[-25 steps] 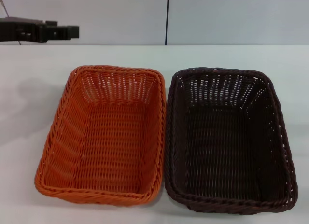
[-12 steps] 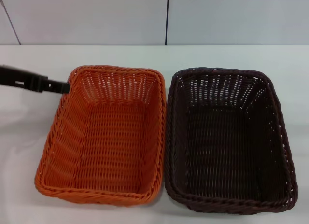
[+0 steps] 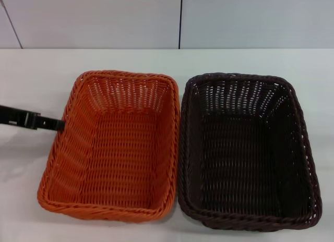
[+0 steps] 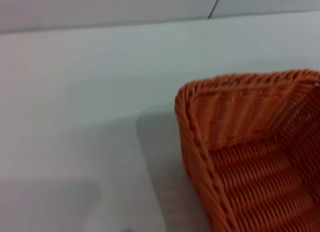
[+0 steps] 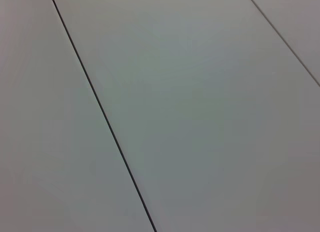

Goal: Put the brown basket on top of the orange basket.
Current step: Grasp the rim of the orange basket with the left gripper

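two baskets: i am steadying the rectangular bright orange woven basket [image 3: 112, 148] with the left gripper [image 3: 58, 125], finger state untellable, before lifting the matching dark brown woven basket [image 3: 246, 150].

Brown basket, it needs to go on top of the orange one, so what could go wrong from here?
1. The left tool sits at the orange basket's outer left rim, far from the brown basket; it may nudge the orange one.
2. The two baskets stand side by side with rims almost touching, so lifting the brown one could drag its neighbour.
3. The right tool is out of view.
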Controlling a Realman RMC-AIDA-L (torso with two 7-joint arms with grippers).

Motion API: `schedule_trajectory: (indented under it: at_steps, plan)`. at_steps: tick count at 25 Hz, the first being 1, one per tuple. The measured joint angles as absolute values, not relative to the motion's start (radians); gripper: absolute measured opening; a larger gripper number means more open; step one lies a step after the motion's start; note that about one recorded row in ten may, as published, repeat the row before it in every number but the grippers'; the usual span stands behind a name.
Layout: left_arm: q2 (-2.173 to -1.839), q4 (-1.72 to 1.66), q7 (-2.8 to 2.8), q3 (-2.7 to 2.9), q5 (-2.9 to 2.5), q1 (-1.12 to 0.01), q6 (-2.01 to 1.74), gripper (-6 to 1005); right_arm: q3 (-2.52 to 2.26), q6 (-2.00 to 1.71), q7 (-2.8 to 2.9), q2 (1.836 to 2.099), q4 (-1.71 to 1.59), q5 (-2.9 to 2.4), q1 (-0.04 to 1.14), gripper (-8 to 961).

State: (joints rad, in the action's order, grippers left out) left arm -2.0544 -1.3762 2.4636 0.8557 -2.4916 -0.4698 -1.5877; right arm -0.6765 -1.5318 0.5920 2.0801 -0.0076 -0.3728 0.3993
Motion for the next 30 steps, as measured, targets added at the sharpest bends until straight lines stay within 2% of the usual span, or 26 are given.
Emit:
schedule_trajectory:
  at_steps: [26, 30]
  plan:
    - [-2.061, -1.214, 2.421, 0.922, -2.44, -0.458, -1.533, 694, -0.667, -1.504, 0.592, 2.077, -0.021, -0.366, 0.397, 506]
    - [-2.061, -1.218, 2.405, 0.936, -2.437, -0.459, -1.529, 626, -0.666, -1.504, 0.592, 2.077, -0.021, -0.365, 0.397, 506]
